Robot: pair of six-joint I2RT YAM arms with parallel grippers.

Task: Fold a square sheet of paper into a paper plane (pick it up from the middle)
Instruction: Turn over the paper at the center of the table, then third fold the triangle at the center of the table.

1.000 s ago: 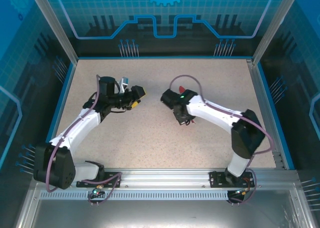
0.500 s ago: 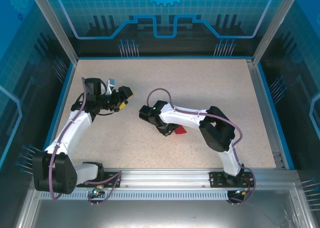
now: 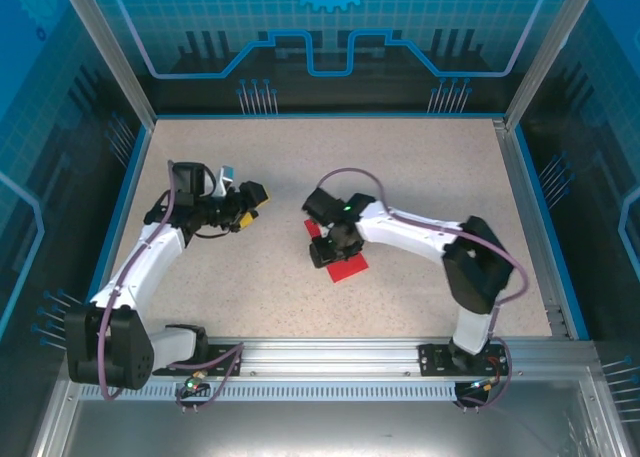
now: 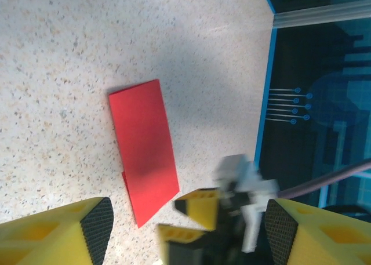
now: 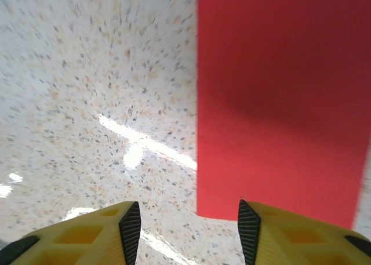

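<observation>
Hovering over the folded red paper (image 5: 278,102), the right gripper (image 5: 188,217) stands parted.

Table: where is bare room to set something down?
Free: the far strip of table along the back wall, and the near strip before the arm bases. Crowded: the middle, where the right hand hangs over the red paper near the left hand.

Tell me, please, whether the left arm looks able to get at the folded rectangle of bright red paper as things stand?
Probably yes, though crowded: bare speckled table separates the open left gripper from the red paper, which lies flat, but the open right gripper hangs right over it and could collide.
</observation>
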